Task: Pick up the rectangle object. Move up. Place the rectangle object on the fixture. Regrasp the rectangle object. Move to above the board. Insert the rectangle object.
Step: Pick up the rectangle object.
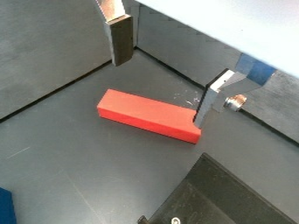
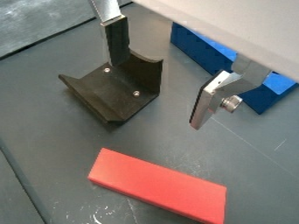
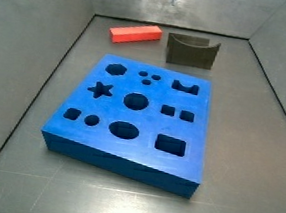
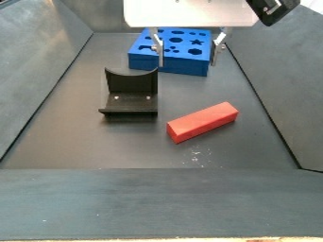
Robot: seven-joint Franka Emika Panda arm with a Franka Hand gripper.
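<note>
tool (image 2: 158,74) wide, empty, above floor | rectangle object (image 4: 202,120) flat beside fixture (image 4: 128,93) | step: pick-up | next: descend, straddle block

Opposed side views; wrist views downward

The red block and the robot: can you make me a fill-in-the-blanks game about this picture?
1. The rectangle object lies flat on the ____.
2. The tool hangs above the floor with its fingers ____ and nothing between them.
3. The fixture stands between the rectangle object and the left ____ in a side view.
4. The board with the shaped holes is coloured ____.

Missing words: floor; open; wall; blue
</note>
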